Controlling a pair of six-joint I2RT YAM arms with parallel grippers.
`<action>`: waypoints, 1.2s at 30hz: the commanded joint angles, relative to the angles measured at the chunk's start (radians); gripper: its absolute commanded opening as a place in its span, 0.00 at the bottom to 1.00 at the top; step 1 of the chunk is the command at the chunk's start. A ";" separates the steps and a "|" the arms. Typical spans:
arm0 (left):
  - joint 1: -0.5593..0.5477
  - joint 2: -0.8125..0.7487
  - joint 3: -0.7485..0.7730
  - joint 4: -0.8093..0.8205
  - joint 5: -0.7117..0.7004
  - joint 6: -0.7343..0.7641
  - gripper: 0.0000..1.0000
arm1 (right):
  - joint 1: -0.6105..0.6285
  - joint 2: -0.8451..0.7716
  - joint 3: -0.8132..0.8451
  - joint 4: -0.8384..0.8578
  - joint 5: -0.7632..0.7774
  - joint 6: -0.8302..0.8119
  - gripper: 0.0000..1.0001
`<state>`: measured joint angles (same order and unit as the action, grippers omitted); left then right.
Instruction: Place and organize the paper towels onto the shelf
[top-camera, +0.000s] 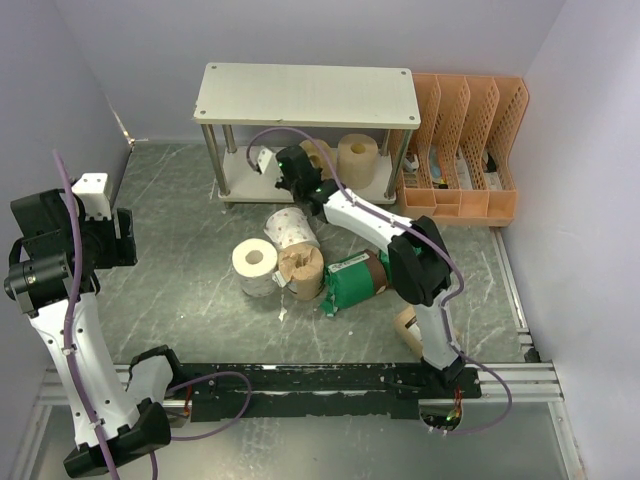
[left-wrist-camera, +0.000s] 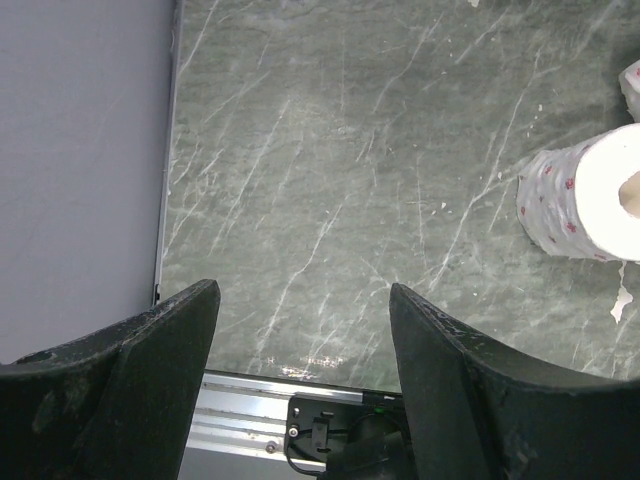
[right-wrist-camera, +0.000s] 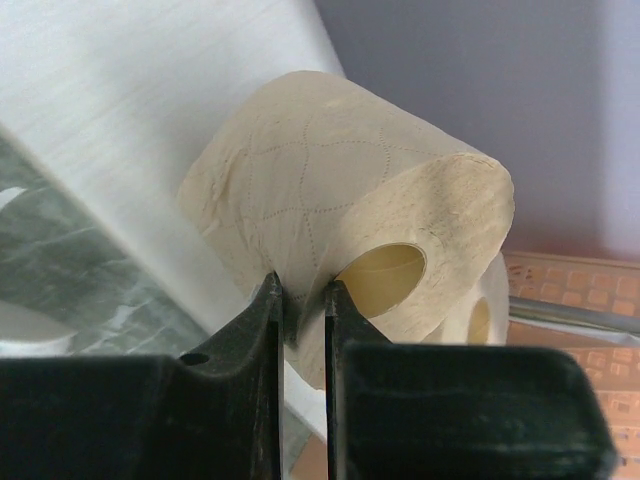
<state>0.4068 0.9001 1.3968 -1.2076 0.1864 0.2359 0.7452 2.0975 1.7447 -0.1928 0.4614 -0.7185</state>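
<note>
**Marbled tabletop, shelf at the back: tan roll held at the lower tier**

Grey marbled tabletop (top-camera: 180, 200) runs back between lilac walls to the shelf (top-camera: 300, 95), with an orange file rack (top-camera: 470, 140) just beside the shelf's right end. The right arm reaches in under the shelf's top board, toward the lower board (top-camera: 238, 186).

The right pincer (right-wrist-camera: 300, 310) is clamped on a tan roll (right-wrist-camera: 300, 220). One finger sits inside the cardboard core and the other outside, so it pinches only the roll's wall. The roll's long axis runs roughly in line with the fingers, its open core end turned back toward the wrist camera. It hangs over the pale board; whether it touches the board I cannot tell. A second tan roll (right-wrist-camera: 485, 320) stands just behind it, on the rack side of the shelf.

In front of the shelf, on the tabletop, lie a patterned white roll (top-camera: 292, 228), a plain white roll (top-camera: 255, 265), another tan one (top-camera: 300, 268) and a green-wrapped roll (top-camera: 355, 282).

The left pincer (left-wrist-camera: 300, 320) stands apart and empty, well to the left of the shelf, over bare tabletop.

By my reading, the coming move is to set the held roll down beside its neighbour and let go, which needs the inner finger to slide out of the core along that axis.
</note>
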 joint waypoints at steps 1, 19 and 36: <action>0.000 -0.013 -0.003 0.013 -0.018 0.007 0.80 | -0.049 -0.008 0.053 0.077 0.026 -0.014 0.00; 0.000 -0.001 -0.006 0.013 -0.024 0.010 0.80 | -0.083 -0.086 -0.063 0.168 0.079 -0.057 0.04; 0.000 0.009 0.040 -0.003 -0.007 -0.012 0.82 | -0.083 -0.193 -0.151 0.173 0.041 -0.037 0.40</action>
<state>0.4068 0.9207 1.4097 -1.2091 0.1764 0.2352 0.6640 1.9419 1.6070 -0.0544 0.4988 -0.7593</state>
